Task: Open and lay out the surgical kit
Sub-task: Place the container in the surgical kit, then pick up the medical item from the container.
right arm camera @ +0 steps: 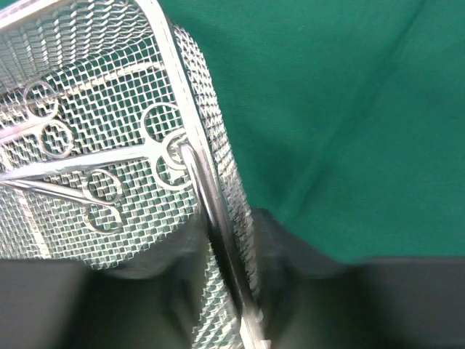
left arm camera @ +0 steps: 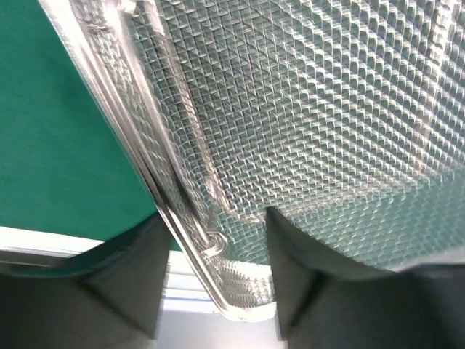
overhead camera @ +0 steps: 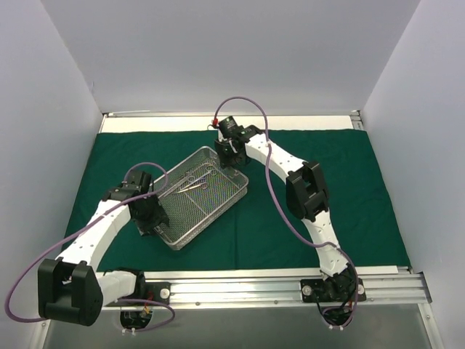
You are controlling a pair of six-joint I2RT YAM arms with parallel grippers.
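Right gripper (right arm camera: 229, 280) clamps mesh tray (right arm camera: 102, 87) wall; left gripper (left arm camera: 212, 283) straddles rim, jaws parted; instruments (right arm camera: 102, 190) partly cropped

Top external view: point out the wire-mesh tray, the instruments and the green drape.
wire-mesh tray (overhead camera: 195, 212), top external view, bare mesh floor.
instruments (overhead camera: 195, 186), top external view, middle of the cluster.
green drape (overhead camera: 349, 167), top external view, bare cloth right of tray.

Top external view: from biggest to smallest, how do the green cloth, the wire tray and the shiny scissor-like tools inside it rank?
1. green cloth, largest by far
2. wire-mesh tray
3. scissor-like instruments, smallest, inside the tray
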